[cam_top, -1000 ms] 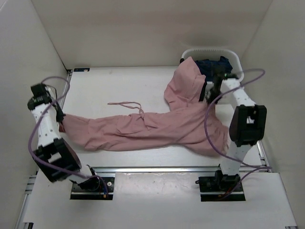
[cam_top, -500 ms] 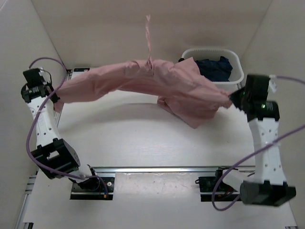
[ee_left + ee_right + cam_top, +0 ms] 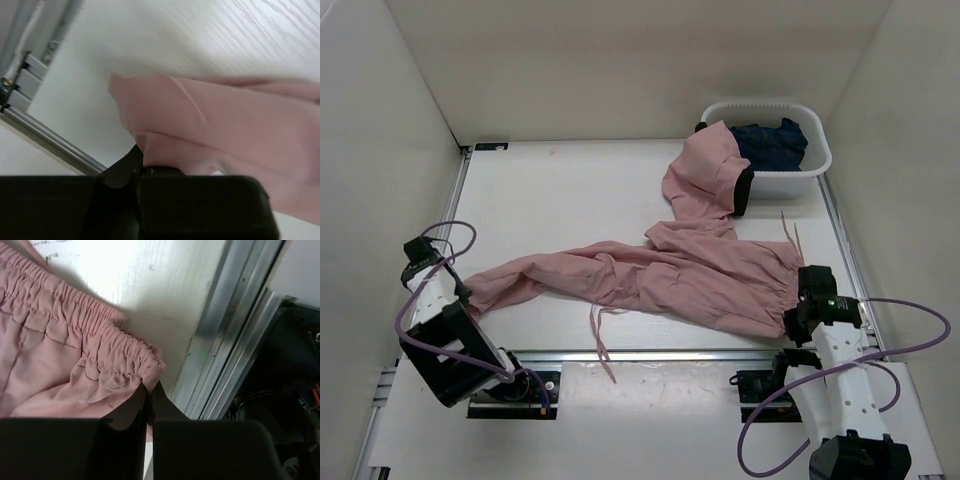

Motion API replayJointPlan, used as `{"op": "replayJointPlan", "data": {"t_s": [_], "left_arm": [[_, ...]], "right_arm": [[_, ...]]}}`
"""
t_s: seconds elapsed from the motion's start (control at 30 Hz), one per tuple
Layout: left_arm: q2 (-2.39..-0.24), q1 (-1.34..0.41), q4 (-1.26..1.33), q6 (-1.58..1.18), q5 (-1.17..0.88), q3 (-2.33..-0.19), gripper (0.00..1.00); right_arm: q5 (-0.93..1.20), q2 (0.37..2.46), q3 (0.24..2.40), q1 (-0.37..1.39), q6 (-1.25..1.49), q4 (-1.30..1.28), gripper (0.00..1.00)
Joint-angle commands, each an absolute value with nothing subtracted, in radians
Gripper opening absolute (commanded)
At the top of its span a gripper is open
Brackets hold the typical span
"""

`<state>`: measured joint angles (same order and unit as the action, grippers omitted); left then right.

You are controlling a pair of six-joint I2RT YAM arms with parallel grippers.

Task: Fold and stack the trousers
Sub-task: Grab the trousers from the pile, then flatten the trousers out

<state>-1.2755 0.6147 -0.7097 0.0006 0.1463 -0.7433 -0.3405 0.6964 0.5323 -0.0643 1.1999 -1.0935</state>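
Note:
The dusty-pink trousers [image 3: 650, 280] lie stretched across the table's near half. One leg runs left. The other leg [image 3: 705, 175] drapes up onto the basket's rim. My left gripper [image 3: 460, 295] is shut on the left leg's cuff [image 3: 165, 130] near the table's left edge. My right gripper [image 3: 798, 318] is shut on the gathered waistband [image 3: 125, 350] at the near right, by the rail. A thin drawstring [image 3: 600, 345] trails over the front rail, and another drawstring [image 3: 790, 232] lies near the waistband.
A white basket [image 3: 815, 165] at the back right holds a dark navy garment [image 3: 775, 140] and a black garment [image 3: 744, 192] at its rim. Metal rails [image 3: 650, 355] run along the front edge and the right side [image 3: 235, 340]. Walls enclose the table.
Half a second ago both arms held the trousers stretched in the air. Now they have come down and toward the near edge, and the trousers lie on the table.

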Motion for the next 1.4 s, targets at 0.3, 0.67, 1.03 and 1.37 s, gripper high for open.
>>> {"op": "replayJointPlan", "data": {"t_s": [0.3,0.67,1.03,1.37], "left_arm": [[-1.301,0.701,-0.597,0.000,-0.026,-1.104,0.14],[-1.250,0.667,-0.588,0.000,-0.095,-1.174,0.14],[-1.077,0.839,-0.593,0.000,0.069,-0.675,0.76],[-1.242,0.934,-0.987,0.000,-0.119,-1.089,0.93]], "right_arm": [[-0.508,0.928,0.819,-0.130,1.065,-1.016,0.00],[-0.341,1.011,1.045,-0.339,0.893,-1.028,0.00],[-0.379,0.799,0.689,-0.367,1.032,-1.138,0.33],[-0.469,0.876,0.807,-0.367,0.889,-1.103,0.56]]}}
